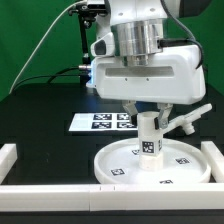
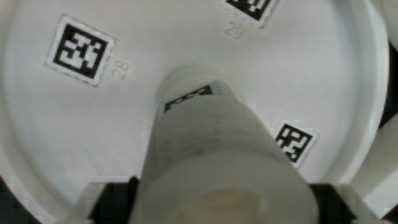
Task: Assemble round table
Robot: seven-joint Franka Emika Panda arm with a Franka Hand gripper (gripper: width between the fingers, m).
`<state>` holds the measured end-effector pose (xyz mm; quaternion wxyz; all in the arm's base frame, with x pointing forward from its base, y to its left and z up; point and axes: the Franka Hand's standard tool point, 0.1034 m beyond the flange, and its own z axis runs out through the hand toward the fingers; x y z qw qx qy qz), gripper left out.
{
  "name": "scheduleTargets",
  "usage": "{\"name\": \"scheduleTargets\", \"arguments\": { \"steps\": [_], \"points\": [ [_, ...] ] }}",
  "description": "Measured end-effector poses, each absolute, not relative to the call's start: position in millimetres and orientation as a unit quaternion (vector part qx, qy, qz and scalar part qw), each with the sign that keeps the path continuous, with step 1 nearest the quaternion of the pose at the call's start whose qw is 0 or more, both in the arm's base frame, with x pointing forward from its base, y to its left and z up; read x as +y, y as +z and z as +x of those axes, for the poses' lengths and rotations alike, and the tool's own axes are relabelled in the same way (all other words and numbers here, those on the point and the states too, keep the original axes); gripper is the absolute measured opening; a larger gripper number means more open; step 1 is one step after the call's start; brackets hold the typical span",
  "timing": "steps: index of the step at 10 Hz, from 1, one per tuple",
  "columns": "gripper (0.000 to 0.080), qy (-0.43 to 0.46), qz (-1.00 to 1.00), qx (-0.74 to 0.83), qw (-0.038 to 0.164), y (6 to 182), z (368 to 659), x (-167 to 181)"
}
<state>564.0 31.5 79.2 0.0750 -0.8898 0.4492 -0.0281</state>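
**Post held upright on the disc, foot piece not yet fitted**

Finding 1, grip. The gripper (image 1: 148, 118) is closed narrowly on the short thick post (image 1: 150, 140), one finger on either side of its upper part. In the wrist view the dark fingers (image 2: 116, 200) flank the post (image 2: 222, 140) with no gap visible.

Finding 2, position. The post stands upright near the middle of the large round disc (image 1: 110, 165), which lies flat on the black surface at the near edge, rim upward. Its lower end meets the disc; whether it is seated or threaded in cannot be told. In my judgement the disc lies face down so that the post can be brought straight down into its centre, and the grip is taken high to keep the fingers clear of the joint.

Finding 3, remaining part. The armed foot piece (image 1: 185, 120) lies towards the exterior view's right, just beside the disc and apart from the post. By the look of it, this is the next part to be fitted.

Finding 4, fixtures. The marker board (image 1: 100, 122) lies beyond the disc. White rails (image 1: 15, 155) edge the surface.

Finding 5, markings. No brand is found. Black-and-white square tags appear on the disc (image 2: 143, 50), the post and the marker board. Small numbers can be read beside two disc tags.
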Motion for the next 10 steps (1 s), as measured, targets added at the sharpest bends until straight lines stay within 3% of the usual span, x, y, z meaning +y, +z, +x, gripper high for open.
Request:
{"name": "scheduleTargets", "arguments": {
  "steps": [3,4,5,7,10],
  "points": [
    [0.0407,-0.027,-0.893,0.443,0.076,78.5,563.5,32.4],
    [0.0567,-0.029,-0.906,0.415,0.075,78.8,563.9,32.6],
    [0.0632,-0.031,-0.931,0.357,0.073,79.5,564.3,33.3],
    [0.0644,-0.025,-0.982,0.178,0.056,84.1,566.8,43.2],
    [0.0649,-0.038,-0.993,0.093,0.054,83.6,564.8,47.5]
  ]
}}
